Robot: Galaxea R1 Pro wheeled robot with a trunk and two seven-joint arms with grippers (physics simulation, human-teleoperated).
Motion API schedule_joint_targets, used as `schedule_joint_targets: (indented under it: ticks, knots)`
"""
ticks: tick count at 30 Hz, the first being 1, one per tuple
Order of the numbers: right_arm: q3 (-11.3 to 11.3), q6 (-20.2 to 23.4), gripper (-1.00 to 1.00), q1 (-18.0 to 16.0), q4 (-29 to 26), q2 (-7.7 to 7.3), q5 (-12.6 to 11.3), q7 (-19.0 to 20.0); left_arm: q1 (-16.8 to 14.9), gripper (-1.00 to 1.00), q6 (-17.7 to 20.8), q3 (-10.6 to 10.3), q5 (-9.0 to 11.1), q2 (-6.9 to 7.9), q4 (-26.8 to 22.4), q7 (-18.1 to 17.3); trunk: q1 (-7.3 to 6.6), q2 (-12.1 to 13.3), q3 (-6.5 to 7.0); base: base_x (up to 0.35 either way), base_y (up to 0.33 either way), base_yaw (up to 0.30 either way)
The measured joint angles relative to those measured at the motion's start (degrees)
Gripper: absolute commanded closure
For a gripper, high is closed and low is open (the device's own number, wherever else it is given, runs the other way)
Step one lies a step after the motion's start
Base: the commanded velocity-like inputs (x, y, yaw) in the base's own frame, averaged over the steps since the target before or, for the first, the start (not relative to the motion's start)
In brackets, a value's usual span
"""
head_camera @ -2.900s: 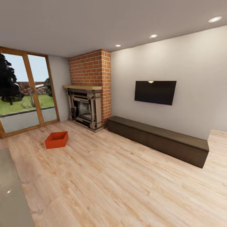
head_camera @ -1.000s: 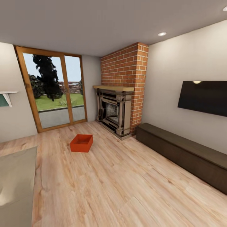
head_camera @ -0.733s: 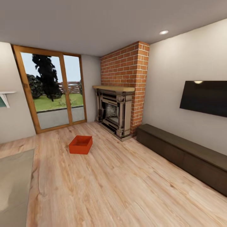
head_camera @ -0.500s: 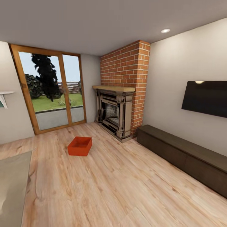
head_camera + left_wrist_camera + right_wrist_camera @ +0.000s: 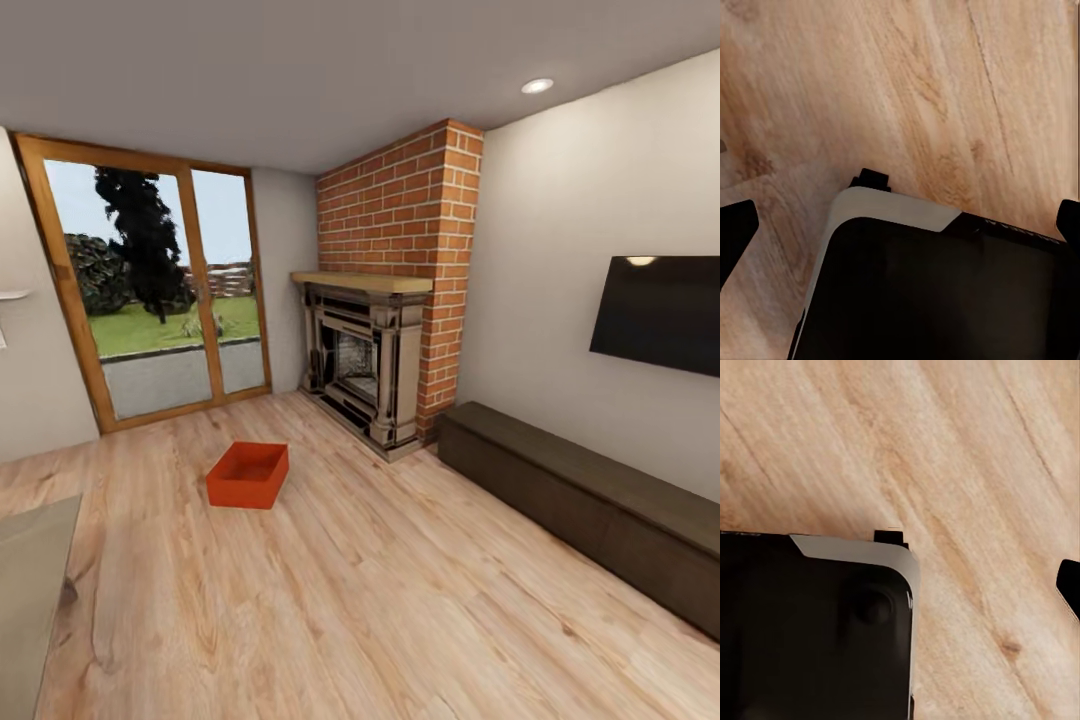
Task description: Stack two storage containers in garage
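View has swung left; container (image 5: 248, 475) sits lower now, long axis toward the glass door (image 5: 150, 295). Can't tell either claw's state.

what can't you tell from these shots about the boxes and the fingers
- Second storage container: one orange-red container sits on the wood floor; where the other is, unknown.
- Container's bottom: too far and small in the head view to make out.
- Fingers: both wrist views cut them off at the edges, behind the robot's dark body; open or shut unclear.
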Motion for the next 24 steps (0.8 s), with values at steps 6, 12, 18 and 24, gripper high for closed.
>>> schedule_joint_targets:
  ticks: [6, 12, 18, 24]
  knots:
    - [0.0, 0.0, -1.0, 0.0, 0.0, 0.0, -0.1, 0.0, 0.0, -1.0, 0.0, 0.0, 0.0, 0.0, 0.0, 0.0, 0.0, 0.0, 0.0, 0.323, 0.0, 0.0]
    - [0.0, 0.1, -1.0, 0.0, 0.0, -0.23, 0.0, 0.1, 0.0, -1.0, 0.0, 0.0, 0.0, 0.01, 0.0, 0.0, 0.0, 0.0, 0.0, 0.321, 0.0, 0.16]
    - [0.0, 0.1, -1.0, 0.0, 0.0, -0.26, 0.0, 0.1, 0.0, -1.0, 0.0, 0.0, 0.0, 0.01, 0.0, 0.0, 0.0, 0.0, 0.0, 0.317, 0.0, 0.255]
    - [0.0, 0.1, -1.0, 0.0, 0.0, -0.28, 0.0, 0.1, 0.0, -1.0, 0.0, 0.0, 0.0, 0.01, 0.0, 0.0, 0.0, 0.0, 0.0, 0.316, 0.0, 0.267]
